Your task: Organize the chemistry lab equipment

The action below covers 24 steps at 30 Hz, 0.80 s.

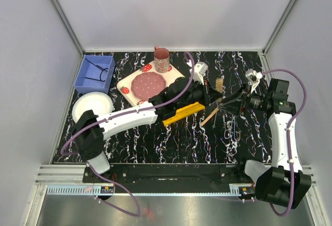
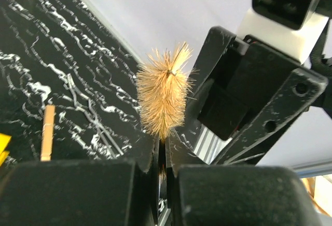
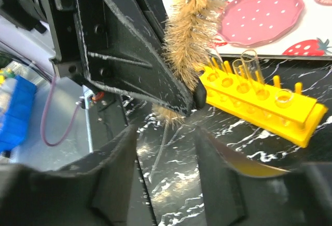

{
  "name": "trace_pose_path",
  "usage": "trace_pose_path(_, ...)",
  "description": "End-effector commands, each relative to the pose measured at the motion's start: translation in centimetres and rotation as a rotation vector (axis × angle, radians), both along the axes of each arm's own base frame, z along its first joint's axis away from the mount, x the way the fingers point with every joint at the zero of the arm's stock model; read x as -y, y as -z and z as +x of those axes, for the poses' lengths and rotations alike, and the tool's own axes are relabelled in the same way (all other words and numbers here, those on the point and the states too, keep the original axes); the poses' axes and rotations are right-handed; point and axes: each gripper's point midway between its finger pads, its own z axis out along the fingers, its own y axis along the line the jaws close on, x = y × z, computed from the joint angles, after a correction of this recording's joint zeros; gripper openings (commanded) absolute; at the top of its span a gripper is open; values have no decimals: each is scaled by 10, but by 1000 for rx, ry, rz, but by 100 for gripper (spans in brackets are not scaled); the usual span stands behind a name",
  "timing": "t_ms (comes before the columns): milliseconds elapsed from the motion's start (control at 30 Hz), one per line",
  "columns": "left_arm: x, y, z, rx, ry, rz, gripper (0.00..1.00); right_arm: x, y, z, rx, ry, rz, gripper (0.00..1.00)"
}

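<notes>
Top view, near to far: yellow rack lies mid-table w/ clear tubes standing in its holes. At its 2 o'clock, left gripper is clamped tight on a tan bristle brush. Right gripper, fingers apart, faces it from 3 o'clock. Strawberry plate & pink mug sit beyond, at rack's 11 o'clock.

We see a black, white-veined marble-pattern table; plain pale grey walls close its far and side edges, a ribbed aluminium rail its near edge.
</notes>
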Motion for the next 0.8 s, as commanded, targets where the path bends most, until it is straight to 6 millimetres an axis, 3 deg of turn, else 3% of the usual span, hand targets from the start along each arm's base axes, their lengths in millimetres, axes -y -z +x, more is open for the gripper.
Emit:
trace_pose_path(0, -37, -47, -3, 77, -3, 1, 0, -2, -7, -6, 55, -10, -12, 65)
trace_pose_path(67, -68, -55, 1, 86, -31, 34, 0, -2, -7, -7, 69, -1, -24, 83)
trace_pose_path(133, -103, -42, 13, 70, -83, 127, 0, -1, -8, -8, 93, 14, -48, 90)
trace_pose_path(167, -125, -57, 11, 94, -111, 125, 0, -1, -8, -8, 102, 19, -56, 94)
trace_pose_path(200, -142, -55, 16, 94, -141, 155, 0, 0, -8, -8, 114, 28, -69, 95)
trace_pose_path(233, -174, -41, 29, 70, -206, 236, 0, 1, -7, -8, 119, 33, -77, 95)
trace_pose_path(300, -220, -45, 39, 75, -301, 289, 0, 2, -6, -6, 124, 47, -95, 96)
trace_pose_path(333, -258, -27, 51, 40, -382, 391, 0, 3, -5, -5, 120, 50, -97, 96)
trace_pose_path(467, -361, -13, 75, 22, -683, 647, 0, 5, -1, 0, 106, 65, -110, 97)
trace_pose_path(533, -402, -6, 86, 1, -808, 746, 0, 5, 0, 0, 104, 67, -112, 97)
trace_pose_path(633, -452, -3, 107, -17, -976, 813, 0, 6, 0, 0, 105, 68, -114, 97)
trace_pose_path(767, -496, 3, 144, -50, -1100, 797, 0, 5, -1, -1, 112, 69, -116, 97)
